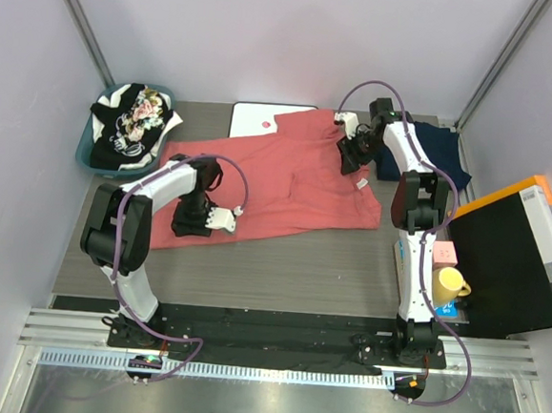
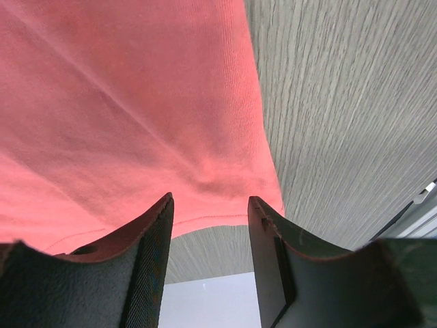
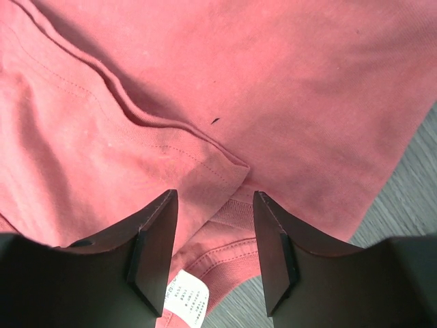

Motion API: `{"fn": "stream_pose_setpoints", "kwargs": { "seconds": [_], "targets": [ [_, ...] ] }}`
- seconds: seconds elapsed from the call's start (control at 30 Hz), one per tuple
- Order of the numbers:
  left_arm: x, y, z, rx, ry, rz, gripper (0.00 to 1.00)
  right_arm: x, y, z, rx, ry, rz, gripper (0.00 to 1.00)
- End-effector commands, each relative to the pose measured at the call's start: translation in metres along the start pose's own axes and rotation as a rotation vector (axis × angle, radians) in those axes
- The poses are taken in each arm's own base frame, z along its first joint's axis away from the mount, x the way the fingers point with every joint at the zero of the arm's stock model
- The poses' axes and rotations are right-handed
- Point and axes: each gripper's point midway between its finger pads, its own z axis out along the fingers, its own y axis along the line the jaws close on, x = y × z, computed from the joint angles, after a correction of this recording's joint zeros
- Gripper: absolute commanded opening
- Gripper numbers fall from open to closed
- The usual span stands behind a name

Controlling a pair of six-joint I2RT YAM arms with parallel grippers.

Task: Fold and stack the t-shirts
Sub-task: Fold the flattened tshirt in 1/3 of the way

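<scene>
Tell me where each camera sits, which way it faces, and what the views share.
Top external: above and behind the arm bases, looking down on the table; both arms show.
Left wrist: on the left arm, looking down at the salmon t-shirt hem; left gripper frames the view.
Right wrist: on the right arm, looking down at the shirt's collar and label; right gripper frames it.
Shared: all three show that t-shirt.

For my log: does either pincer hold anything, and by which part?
Nothing is held. Left pincer open at the hem of the salmon t-shirt, right pincer open at its collar.
</scene>
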Motion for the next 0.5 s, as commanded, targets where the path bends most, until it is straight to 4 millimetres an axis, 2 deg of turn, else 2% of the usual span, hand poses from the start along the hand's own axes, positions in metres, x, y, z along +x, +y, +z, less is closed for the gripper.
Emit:
{"fn": "stream_pose_setpoints", "kwargs": {
  "seconds": [0.0, 0.27, 0.47],
  "targets": [
    [-0.004, 0.008, -0.011, -0.02, -0.014, -0.008, 0.48, -0.021, -0.007, -0.008, 0.027, -0.073, 0.021, 0.52],
    [-0.003, 0.006, -0.01, -0.005, -0.011, -0.004, 0.48, -0.025, -0.017, 0.008, 0.038, -0.103, 0.052, 0.45],
    [-0.003, 0.006, -0.01, -0.002, -0.009, -0.005, 0.48, -0.027, -0.017, 0.016, 0.036, -0.109, 0.059, 0.32]
  ]
}}
